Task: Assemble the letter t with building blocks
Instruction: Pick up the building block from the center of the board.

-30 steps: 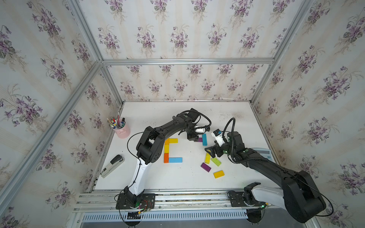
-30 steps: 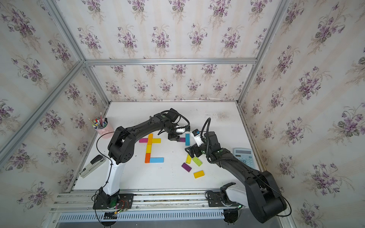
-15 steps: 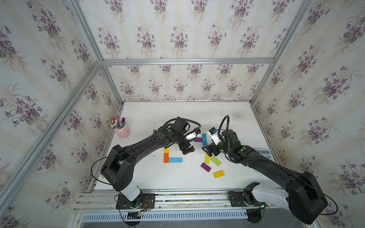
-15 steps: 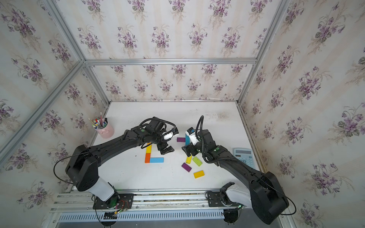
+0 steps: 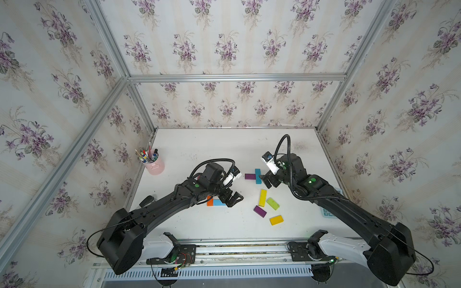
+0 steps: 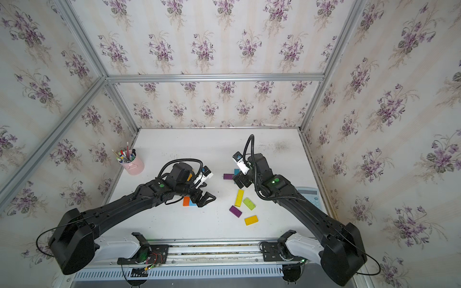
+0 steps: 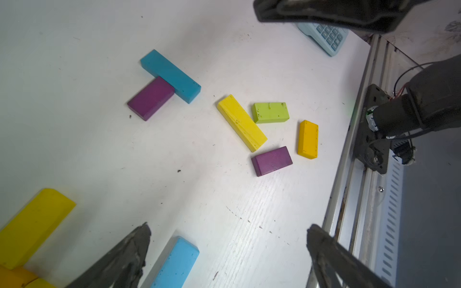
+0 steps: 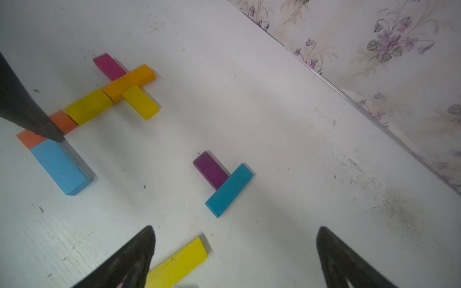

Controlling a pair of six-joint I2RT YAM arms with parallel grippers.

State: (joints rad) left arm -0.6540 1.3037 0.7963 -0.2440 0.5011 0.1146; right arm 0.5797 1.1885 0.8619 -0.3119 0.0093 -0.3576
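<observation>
Right wrist view: the letter t (image 8: pixel 88 106) lies flat on the white bench (image 8: pixel 274 124), left of its middle.
The left gripper (image 5: pixel 233 199) hangs by the blue foot block (image 8: pixel 61 165), jaws spread wide, holding nothing. The right gripper (image 5: pixel 268 181) is spread wide and empty too, just beside a teal block (image 5: pixel 257 176) in the middle of the bench. A purple block (image 5: pixel 249 176) touches the teal one. A long yellow block (image 5: pixel 262 197), a lime block (image 5: pixel 272 203) and two more lie nearer the front edge.

High stereo pair, close wrist views
</observation>
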